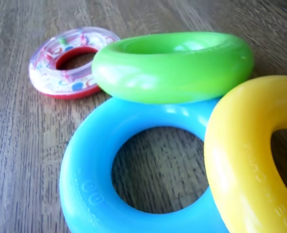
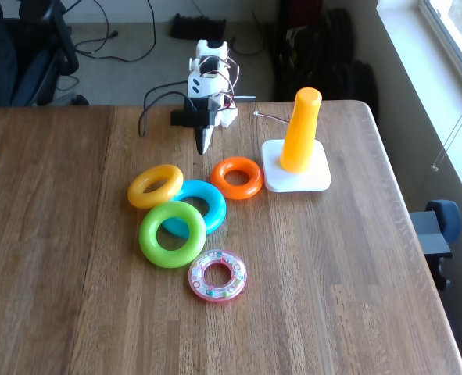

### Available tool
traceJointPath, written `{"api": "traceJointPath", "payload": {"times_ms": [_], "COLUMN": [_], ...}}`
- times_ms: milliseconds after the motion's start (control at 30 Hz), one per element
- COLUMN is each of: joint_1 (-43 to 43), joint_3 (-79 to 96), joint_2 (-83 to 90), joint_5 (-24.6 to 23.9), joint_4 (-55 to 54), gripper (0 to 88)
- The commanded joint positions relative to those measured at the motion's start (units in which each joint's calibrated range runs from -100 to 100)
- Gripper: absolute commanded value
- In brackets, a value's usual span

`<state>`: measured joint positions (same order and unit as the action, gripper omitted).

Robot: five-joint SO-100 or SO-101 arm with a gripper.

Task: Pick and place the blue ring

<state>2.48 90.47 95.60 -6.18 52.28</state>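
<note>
Centre-left of the fixed view, the blue ring [image 2: 207, 205] lies pinned under green [image 2: 170, 233] and yellow [image 2: 155, 185] rings, while the hand [image 2: 204, 144] hovers above, apparently closed and empty.

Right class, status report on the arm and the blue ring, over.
Pincer low at the table's far edge, jaw state unclear. Blue ring flat on the table, ungrasped. Green ring and yellow ring overlap its rim, in the way.
</note>
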Motion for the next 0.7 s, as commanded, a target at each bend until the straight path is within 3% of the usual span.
{"api": "traceJointPath", "payload": {"times_ms": [0, 233, 467, 667], "joint_1": [-2.6, -4.4, -4.3, -3.8], "joint_3": [-6.3, -6.2, -8.7, -16.0], "joint_2": [0.2, -3.0, -18.5, -32.4], "joint_5": [0.1, 2.0, 2.6, 2.6], "joint_4": [-5.5, -7.5, -13.2, -20.4], "gripper": [2.4, 5.8, 17.9, 18.7]}}
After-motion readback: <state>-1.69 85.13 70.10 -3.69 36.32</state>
